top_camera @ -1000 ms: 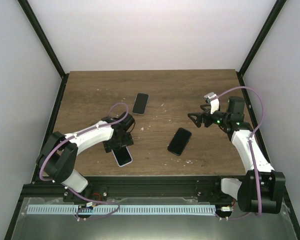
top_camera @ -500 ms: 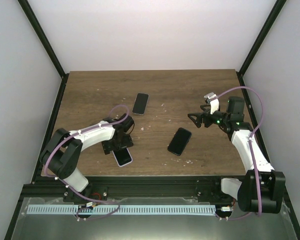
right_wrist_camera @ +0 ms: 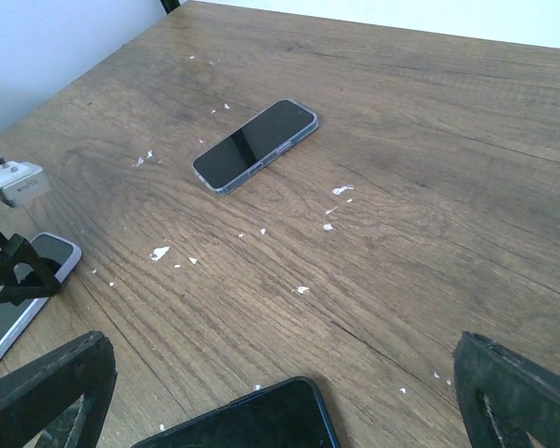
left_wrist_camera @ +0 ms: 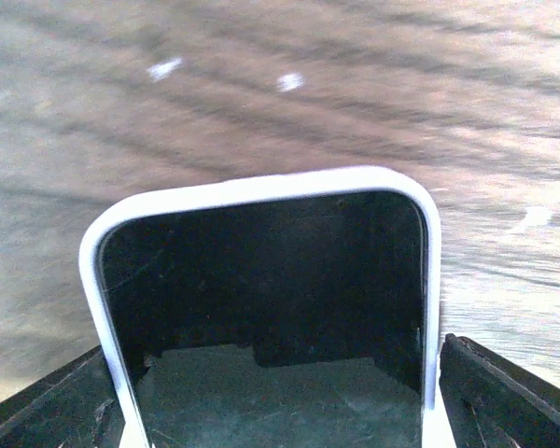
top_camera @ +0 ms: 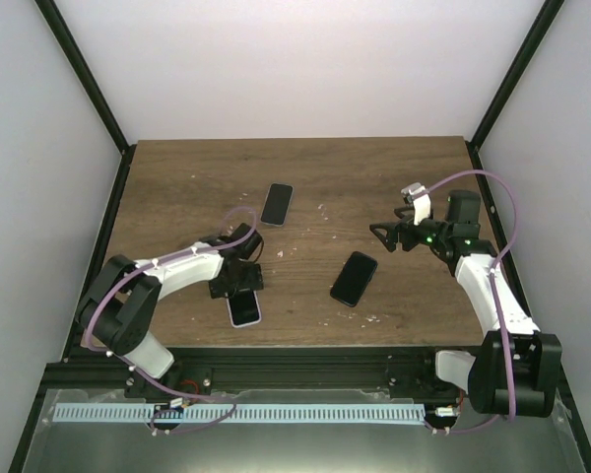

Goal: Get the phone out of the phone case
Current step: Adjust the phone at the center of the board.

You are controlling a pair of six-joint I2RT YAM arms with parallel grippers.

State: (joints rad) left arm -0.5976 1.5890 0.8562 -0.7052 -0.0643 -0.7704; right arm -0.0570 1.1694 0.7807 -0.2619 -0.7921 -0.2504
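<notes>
Near edge of table (top_camera: 177, 187): white phone case (top_camera: 243, 309) lies flat, phone (left_wrist_camera: 261, 280) seated in it, dark screen up. It sits left of the black phone (top_camera: 354, 278) and a little nearer the arm bases.

Left gripper (top_camera: 236, 280) is low over the case's far end. Wrist view: its fingers (left_wrist_camera: 504, 392) stand one on each long edge, tight by the white rim. Whether they press on it I cannot tell. Case not lifted.

Black phone lies mid-table, bare, screen up, angled, nothing touching it.

Right gripper (top_camera: 379, 236) hangs above the table, right of the black phone and a little beyond it. Jaws spread wide, nothing between them.

Farther back, left of the black phone: grey-cased phone (top_camera: 276, 204), flat, screen up, well apart from both grippers. Small white flecks (right_wrist_camera: 159, 253) are scattered on the wood between it and the black phone.
</notes>
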